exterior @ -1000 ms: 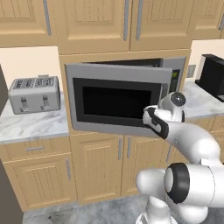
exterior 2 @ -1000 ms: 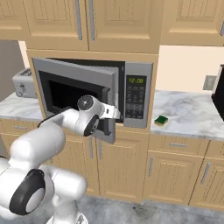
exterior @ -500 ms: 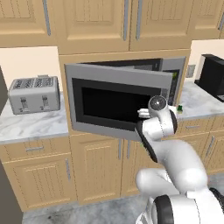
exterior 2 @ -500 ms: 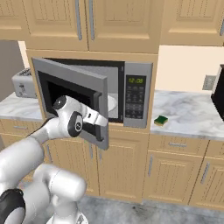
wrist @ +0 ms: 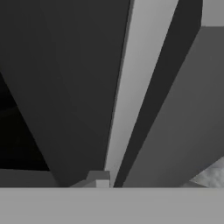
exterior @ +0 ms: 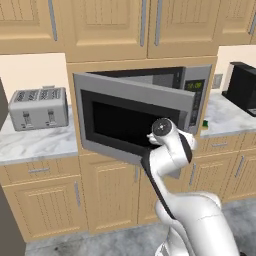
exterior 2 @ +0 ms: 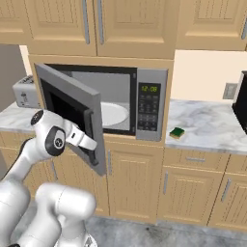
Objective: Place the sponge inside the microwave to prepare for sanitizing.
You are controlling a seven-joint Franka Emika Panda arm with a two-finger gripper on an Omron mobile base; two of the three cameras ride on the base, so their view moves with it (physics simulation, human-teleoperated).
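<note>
Door swinging wider, sponge not yet touched.
Over the last second the microwave door has gone from ajar to roughly half open, exposing the white round plate; cavity access is nearly clear. Gripper sits at the door's dark handle edge, jaws pinched shut on it. Sponge: small green block, yellowish edge, on the marbled counter right of the brushed-grey keypad.
</note>
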